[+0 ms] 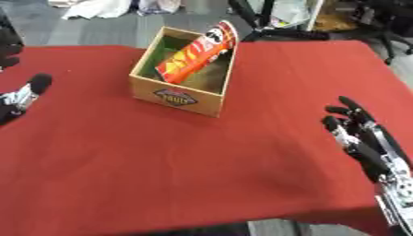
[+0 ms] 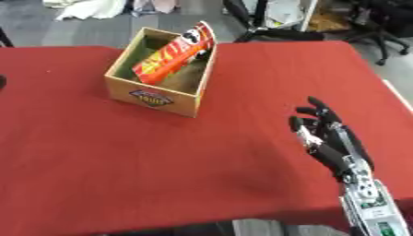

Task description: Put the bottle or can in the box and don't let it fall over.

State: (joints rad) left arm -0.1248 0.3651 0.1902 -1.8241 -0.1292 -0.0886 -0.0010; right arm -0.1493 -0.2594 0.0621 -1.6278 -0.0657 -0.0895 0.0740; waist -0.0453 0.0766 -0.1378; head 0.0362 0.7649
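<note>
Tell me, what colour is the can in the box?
Mostly red with yellow, the can shows best in the left eye view.

Red tablecloth (image 1: 202,170) over table; white cloth (image 1: 97,8) on floor beyond; black chair base (image 1: 282,32).

Matt red cloth (image 1: 202,161); wood box (image 1: 174,97); glossy can (image 1: 197,53).

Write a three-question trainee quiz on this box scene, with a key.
1. True or false: the red can stands upright in the wooden box.
2. Which hand is nearer the box? A) left hand B) right hand
3. Fill in: the table is covered by a ___ cloth.

Key: 1. False; it leans tilted, its top resting at the box's far right corner. 2. A; both hands are open, fingers holding nothing. 3. red
</note>
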